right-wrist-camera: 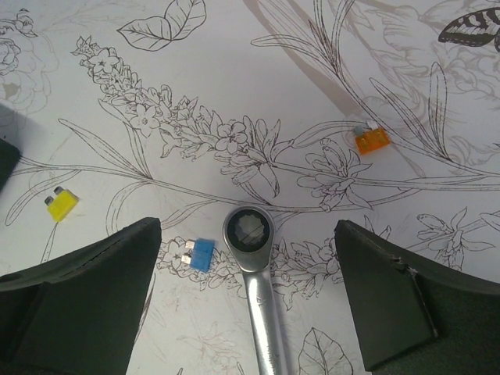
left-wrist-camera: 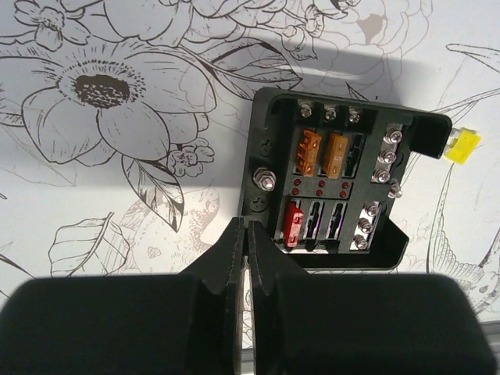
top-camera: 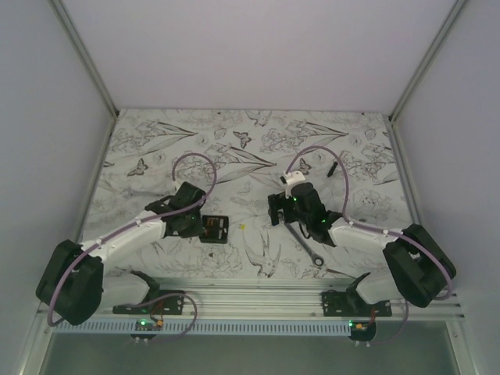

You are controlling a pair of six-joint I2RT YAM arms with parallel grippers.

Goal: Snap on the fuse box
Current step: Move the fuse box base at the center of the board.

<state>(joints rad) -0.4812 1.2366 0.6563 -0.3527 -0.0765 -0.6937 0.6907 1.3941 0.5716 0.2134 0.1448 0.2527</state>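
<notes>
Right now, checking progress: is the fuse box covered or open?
Open: the fuse box shows bare orange fuses and screws, no cover on it.

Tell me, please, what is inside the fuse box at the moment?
Inside the fuse box sit two orange fuses, one red fuse, several empty slots and silver screw terminals. The left gripper covers part of its near edge, so anything there is hidden.
</notes>
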